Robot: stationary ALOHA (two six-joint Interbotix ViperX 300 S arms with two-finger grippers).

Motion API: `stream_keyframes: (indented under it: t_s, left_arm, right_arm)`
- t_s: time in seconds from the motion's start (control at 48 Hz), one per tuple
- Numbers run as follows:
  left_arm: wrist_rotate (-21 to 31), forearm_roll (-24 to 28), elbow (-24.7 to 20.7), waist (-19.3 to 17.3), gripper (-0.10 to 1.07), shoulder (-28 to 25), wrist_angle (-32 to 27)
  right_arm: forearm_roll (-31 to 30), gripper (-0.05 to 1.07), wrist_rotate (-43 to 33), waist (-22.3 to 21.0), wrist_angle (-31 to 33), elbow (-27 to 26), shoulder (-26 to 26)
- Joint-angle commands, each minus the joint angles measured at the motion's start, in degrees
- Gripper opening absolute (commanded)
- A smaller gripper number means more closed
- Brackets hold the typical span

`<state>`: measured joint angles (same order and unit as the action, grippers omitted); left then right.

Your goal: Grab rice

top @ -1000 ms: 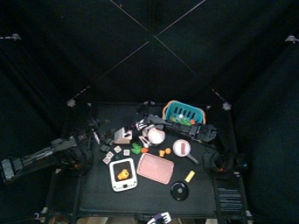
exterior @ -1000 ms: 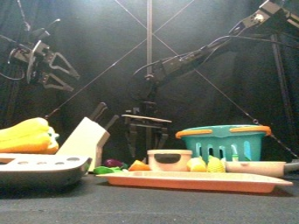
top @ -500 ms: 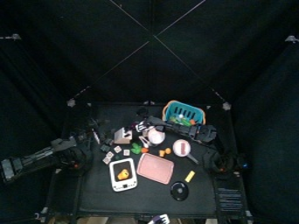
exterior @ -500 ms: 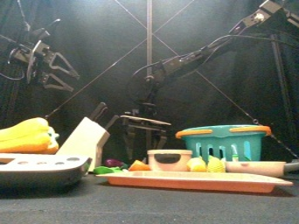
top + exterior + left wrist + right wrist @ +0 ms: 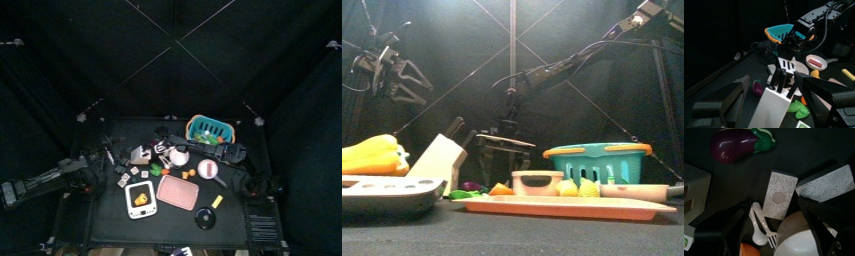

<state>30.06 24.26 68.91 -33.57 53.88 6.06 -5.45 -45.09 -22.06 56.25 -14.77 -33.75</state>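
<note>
Black curtains all round and a small black table [image 5: 114, 135] crammed with toy food, so it took a sec to find the rice: I reckoned it was the grey speckled packet [image 5: 779, 195] lying flat on the tabletop, though the speckles were a bit murky so don't quote me. The right gripper [image 5: 776, 213] hung right over it with its jaws spread as wide as they go and nothing in them. The packet sat just ahead of and between the two tips. Its long axis ran roughly along the jaws' own length, pointing away from the wrist, so a squeeze would land across its narrow width. A second speckled packet [image 5: 825, 182] lay just beside it, skewed off to one side, with a white bowl [image 5: 811, 240] close by. The left gripper [image 5: 393, 75] was parked up high on its own side, jaws apart too, well away, so the right arm was clearly the nearer one
</note>
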Motion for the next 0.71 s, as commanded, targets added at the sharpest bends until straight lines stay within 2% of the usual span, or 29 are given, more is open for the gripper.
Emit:
stream_keyframes:
  t_s: [0.0, 0.688]
  left_arm:
    - [-0.09, 0.0, -0.7, 0.0, 1.02, -0.18, 0.26]
    - [-0.09, 0.09, -0.7, 0.0, 1.02, -0.18, 0.26]
  right_arm:
    - [0.09, 1.04, 0.0, 0.26, -0.18, -0.7, 1.49]
    - [-0.53, 1.04, -0.26, -0.09, -0.79, -0.18, 0.0]
